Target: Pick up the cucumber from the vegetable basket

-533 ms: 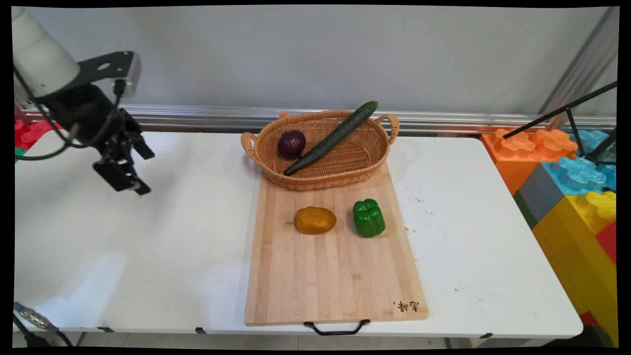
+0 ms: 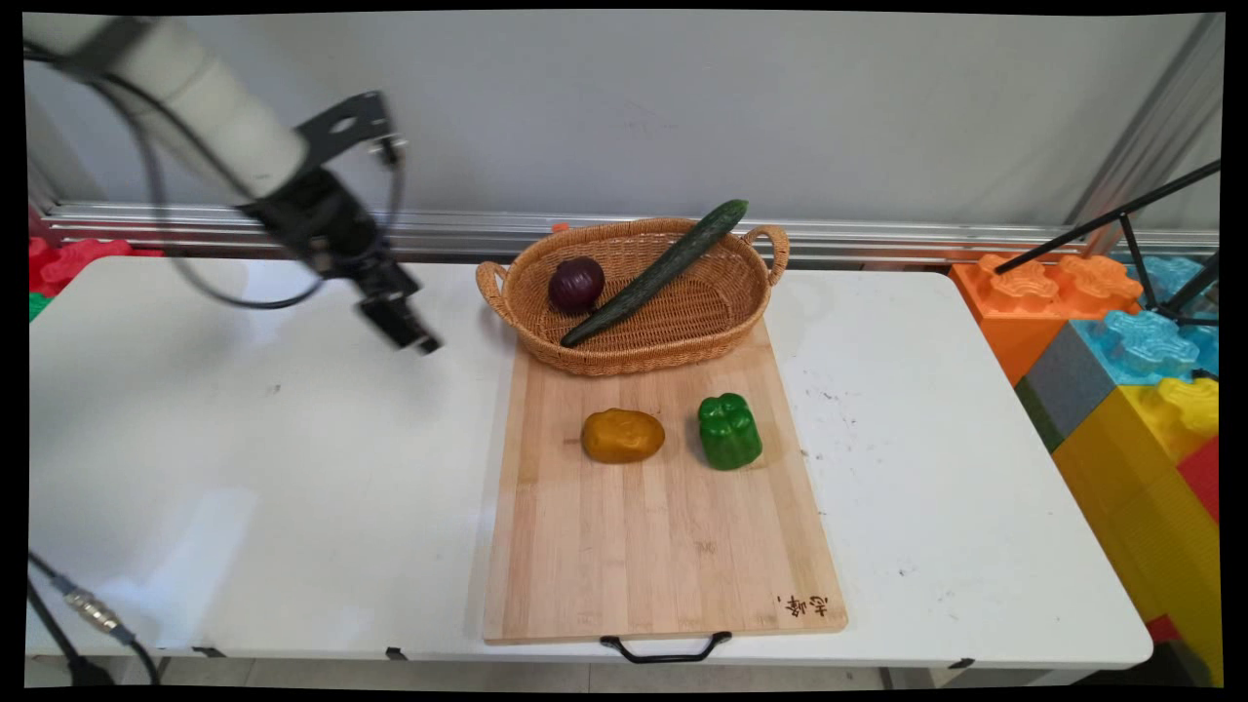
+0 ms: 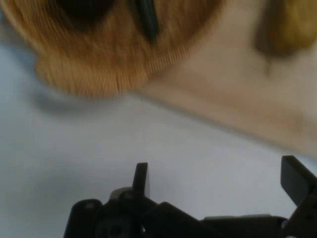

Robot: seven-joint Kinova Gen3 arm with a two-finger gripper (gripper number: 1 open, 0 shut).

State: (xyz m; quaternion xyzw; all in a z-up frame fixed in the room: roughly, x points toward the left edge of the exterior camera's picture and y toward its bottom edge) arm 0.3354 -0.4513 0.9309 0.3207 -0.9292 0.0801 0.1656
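Basket: wicker, at the cutting board's far end, just right of the gripper; blurred at the top of the hand view.
In basket: purple onion at left; cucumber lying diagonally, tip over the far rim.
Gripper: above the white table, left of the basket, apart from it; fingers spread wide, holding nothing.
On board: yellow-brown potato and green bell pepper, side by side, apart.
Right of table: coloured toy blocks.
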